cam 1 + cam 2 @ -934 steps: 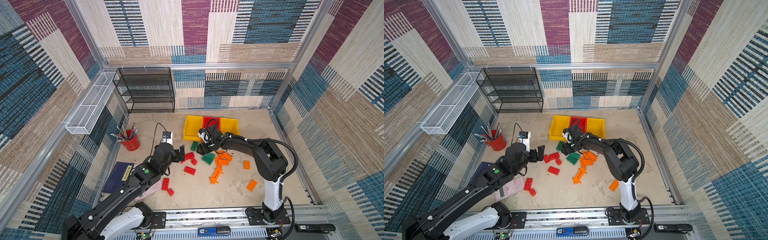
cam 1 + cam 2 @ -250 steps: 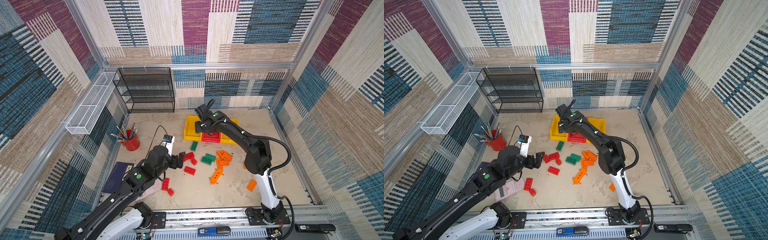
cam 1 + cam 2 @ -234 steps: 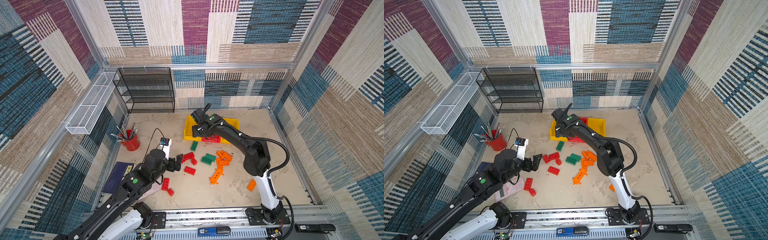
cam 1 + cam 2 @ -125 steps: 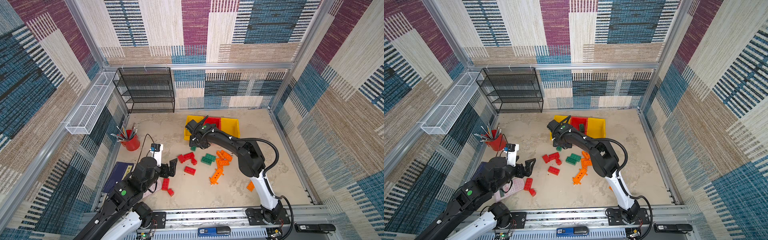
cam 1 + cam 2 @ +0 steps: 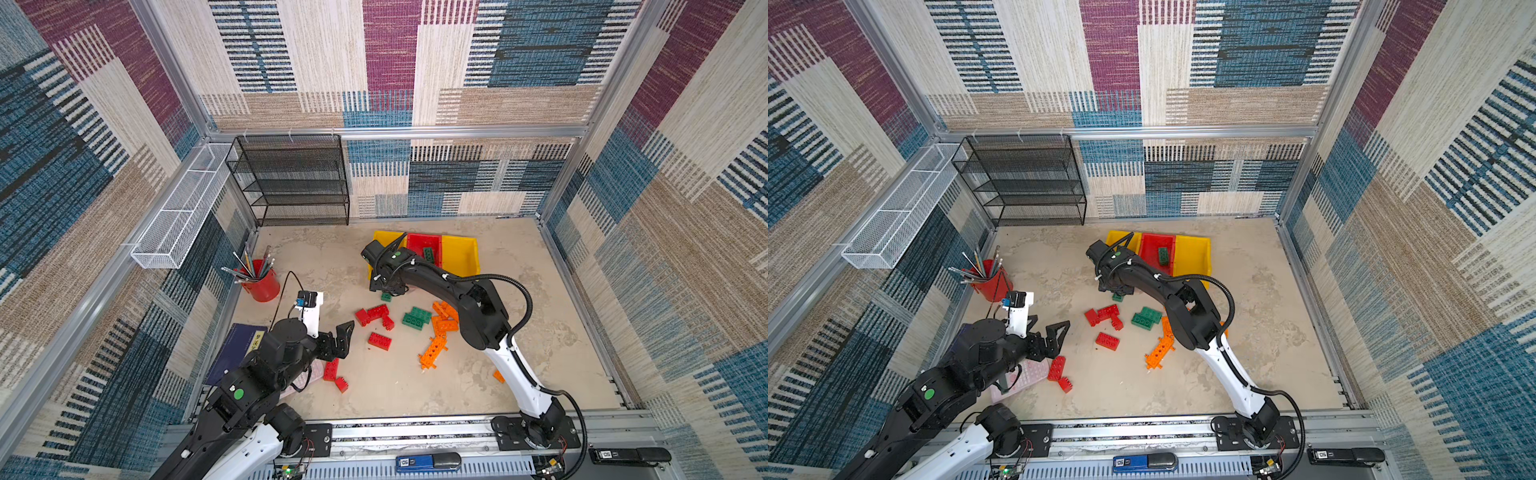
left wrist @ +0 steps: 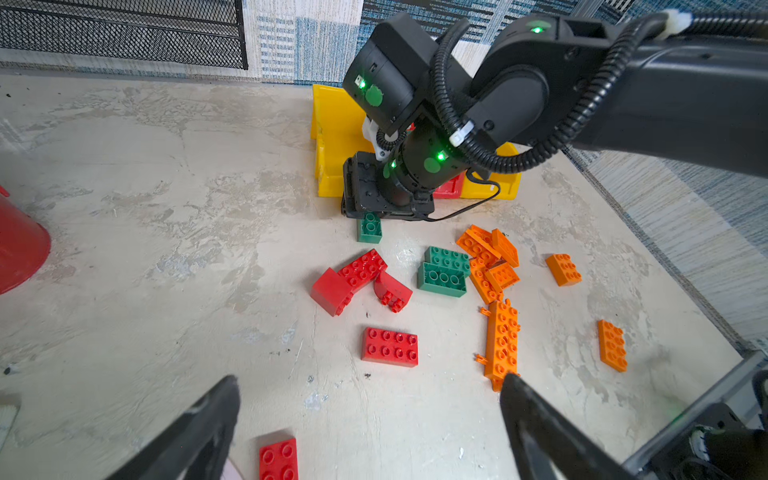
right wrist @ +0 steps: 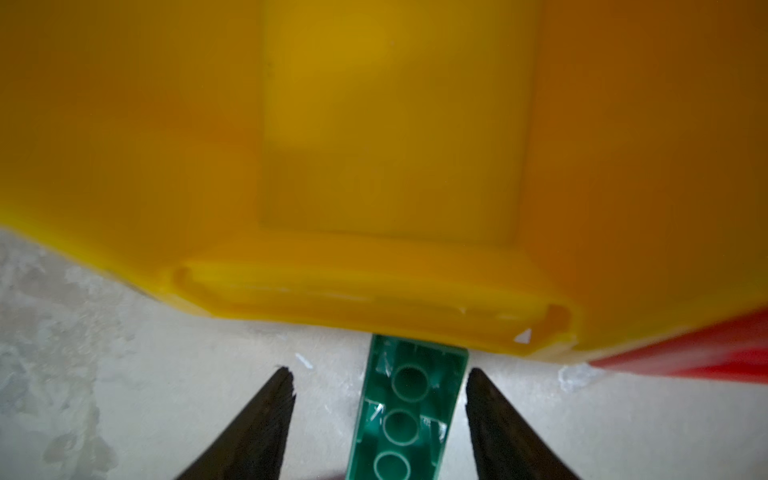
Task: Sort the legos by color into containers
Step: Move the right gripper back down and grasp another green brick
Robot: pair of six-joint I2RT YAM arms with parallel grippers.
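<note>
My right fingers (image 7: 257, 428) stand half open astride the green brick (image 7: 405, 411), not gripping it. It lies underside up on the counter (image 7: 104, 374), its far end at the yellow bin (image 7: 374, 291). My left fingers (image 6: 199, 424) are spread wide and empty, well apart from it.

The right arm (image 5: 436, 282) bends down over a small green brick (image 5: 386, 296) beside the yellow bin (image 5: 379, 240).

Left arm (image 5: 257, 374) folded low at front-left. Left hand (image 6: 368, 390) held above tabletop (image 5: 415, 386), fingers spread wide. Right arm (image 5: 478, 307) extended far forward toward middle, wrist bent down. Right hand (image 7: 379, 374) pointed at tabletop, fingers parted partway.
</note>
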